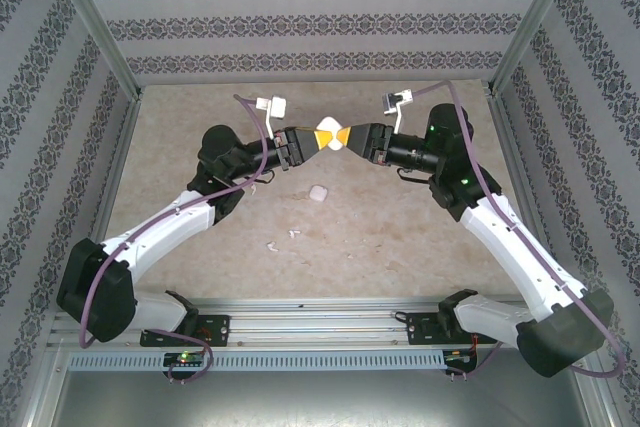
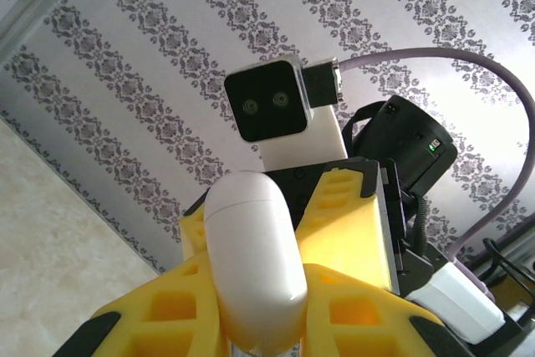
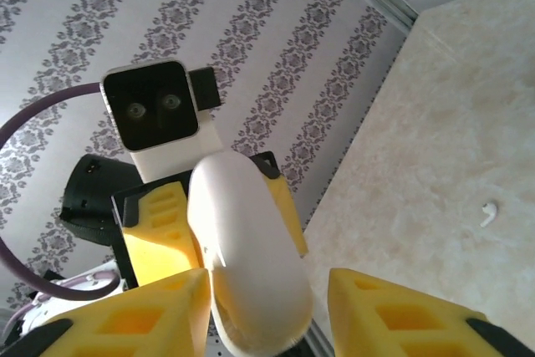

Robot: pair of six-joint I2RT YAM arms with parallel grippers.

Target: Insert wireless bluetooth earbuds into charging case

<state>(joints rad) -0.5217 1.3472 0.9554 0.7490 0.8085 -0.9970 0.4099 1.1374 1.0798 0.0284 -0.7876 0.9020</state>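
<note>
Presently, the white rounded plastic charging case (image 2: 251,265) hangs in mid-air over the beige marbled tabletop (image 1: 400,237), clamped in the left gripper (image 1: 320,137). The right gripper (image 1: 345,136) meets it from 3 o'clock, its yellow fingers (image 3: 401,315) straddling the case with a gap visible on one side. A second white case (image 1: 318,193) lies on the table at 6 o'clock from the held one. Two tiny white plastic earbuds (image 1: 272,245) rest at its 7 o'clock.

No legible text or markings.
</note>
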